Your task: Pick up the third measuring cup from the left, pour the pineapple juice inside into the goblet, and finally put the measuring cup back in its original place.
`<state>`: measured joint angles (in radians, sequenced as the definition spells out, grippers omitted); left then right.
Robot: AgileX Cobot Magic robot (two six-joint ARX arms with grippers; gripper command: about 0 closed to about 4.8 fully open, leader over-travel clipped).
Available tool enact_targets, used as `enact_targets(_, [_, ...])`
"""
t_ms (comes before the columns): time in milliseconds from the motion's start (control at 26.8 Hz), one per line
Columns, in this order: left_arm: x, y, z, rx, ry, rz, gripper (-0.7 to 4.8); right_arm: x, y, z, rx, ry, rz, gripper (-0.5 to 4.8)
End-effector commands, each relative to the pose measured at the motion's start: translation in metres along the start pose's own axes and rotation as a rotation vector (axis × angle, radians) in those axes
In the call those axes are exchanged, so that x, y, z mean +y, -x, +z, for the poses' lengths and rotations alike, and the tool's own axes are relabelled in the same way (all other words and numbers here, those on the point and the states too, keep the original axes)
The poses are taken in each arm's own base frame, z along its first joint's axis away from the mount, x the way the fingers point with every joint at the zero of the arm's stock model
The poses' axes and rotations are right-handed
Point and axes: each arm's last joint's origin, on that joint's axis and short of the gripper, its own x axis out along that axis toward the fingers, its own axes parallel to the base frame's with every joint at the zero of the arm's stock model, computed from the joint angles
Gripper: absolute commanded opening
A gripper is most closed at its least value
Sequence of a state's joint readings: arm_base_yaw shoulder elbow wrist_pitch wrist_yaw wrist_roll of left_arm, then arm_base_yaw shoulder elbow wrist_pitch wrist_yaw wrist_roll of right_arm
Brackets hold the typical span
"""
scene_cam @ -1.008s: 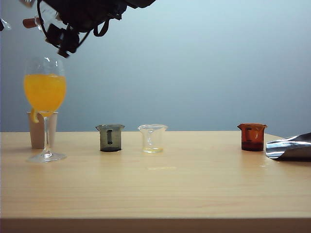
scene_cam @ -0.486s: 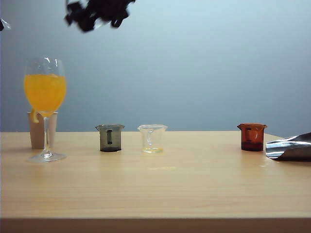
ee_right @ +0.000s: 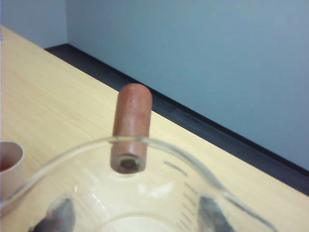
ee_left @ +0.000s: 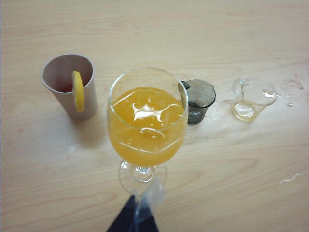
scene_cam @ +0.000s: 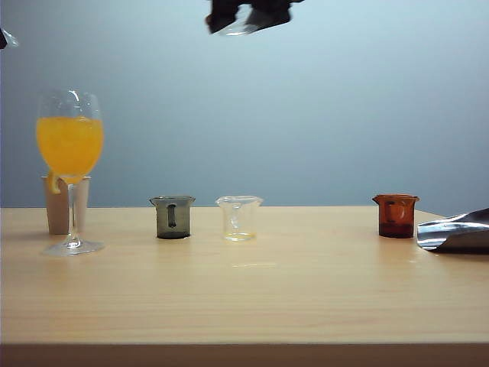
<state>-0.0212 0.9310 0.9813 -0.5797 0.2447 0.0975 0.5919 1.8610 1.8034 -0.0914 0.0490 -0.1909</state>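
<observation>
The third measuring cup (ee_right: pixel 161 186) is off the table, up at the top edge of the exterior view above the middle of the table, and your right gripper (scene_cam: pixel 248 14) has it clamped. In the right wrist view two dark fingers (ee_right: pixel 208 216) press on opposite sides of its clear wall. It's one clear, straight-sided cup with printed graduations and a round brownish-red stub handle (ee_right: pixel 130 126) at the rim. You've got one goblet (scene_cam: pixel 70 145) standing at the left end: tall clear stemmed glass, round bowl, flat foot, about half full of deep orange drink (ee_left: pixel 145 123). Count four cups on the wooden table (scene_cam: pixel 252 298). There is one tapered beige paper cup (scene_cam: pixel 58 205) just behind the goblet with a lemon slice (ee_left: pixel 77 91) on its rim, one smoky grey cup (scene_cam: pixel 173 216), one clear flared-lip beaker (scene_cam: pixel 239 218) with a pale yellow film at the bottom, and one amber-red cup (scene_cam: pixel 396 215) well to the right. One shiny metal piece (scene_cam: pixel 456 232) lies at the right edge. Of your left gripper (ee_left: pixel 133 220) only a dark tip shows, above the goblet's foot, and it's shut on nothing.
</observation>
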Motion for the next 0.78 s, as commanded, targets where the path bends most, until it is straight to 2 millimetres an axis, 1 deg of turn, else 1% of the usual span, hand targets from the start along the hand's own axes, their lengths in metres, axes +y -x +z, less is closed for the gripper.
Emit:
enact_targets(37, [0.0, 0.001, 0.002, -0.018, -0.004, -0.002, -0.03, -0.016, 0.032, 0.005, -0.048, -0.019, -0.053, 2.21])
enact_targets(112, [0.0, 0.001, 0.002, -0.018, -0.004, -0.002, -0.03, -0.022, 0.046, -0.004, -0.029, -0.025, -0.083, 2.2])
enact_targets(187, [0.0, 0.001, 0.002, -0.018, -0.004, -0.002, -0.03, -0.024, 0.058, -0.016, -0.011, -0.047, -0.103, 2.2])
enact_targets(261, [0.0, 0.001, 0.002, -0.018, -0.004, -0.002, -0.03, -0.022, 0.066, -0.034, 0.002, -0.082, -0.115, 2.2])
enact_targets(336, [0.0, 0.001, 0.002, -0.018, -0.004, -0.002, -0.03, -0.018, 0.074, -0.057, 0.0, -0.133, -0.135, 2.2])
enact_targets(373, [0.0, 0.001, 0.002, -0.018, -0.004, -0.002, -0.03, -0.016, 0.077, -0.069, -0.002, -0.16, -0.148, 2.2])
enact_targets(560, [0.0, 0.001, 0.002, -0.018, -0.004, -0.001, -0.03, -0.001, 0.089, -0.142, -0.007, -0.328, -0.222, 2.21])
enact_targets(598, [0.0, 0.001, 0.002, -0.018, -0.004, -0.002, -0.03, 0.003, 0.091, -0.158, -0.001, -0.349, -0.227, 2.2])
enact_targets(635, [0.0, 0.001, 0.002, -0.017, -0.004, -0.002, -0.03, 0.01, 0.092, -0.181, 0.001, -0.35, -0.246, 2.2])
enact_targets(672, [0.0, 0.001, 0.002, -0.017, -0.004, -0.001, -0.03, 0.012, 0.091, -0.193, 0.0, -0.35, -0.255, 2.2])
enact_targets(710, [0.0, 0.001, 0.002, -0.018, -0.004, -0.002, -0.03, 0.013, 0.09, -0.2, 0.002, -0.35, -0.259, 2.2])
enact_targets(747, [0.0, 0.001, 0.002, -0.018, -0.004, -0.002, -0.03, 0.017, 0.08, -0.218, 0.012, -0.348, -0.257, 2.2])
enact_targets(784, [0.0, 0.001, 0.002, -0.018, -0.004, -0.001, -0.03, 0.019, 0.072, -0.23, -0.002, -0.35, -0.258, 2.2])
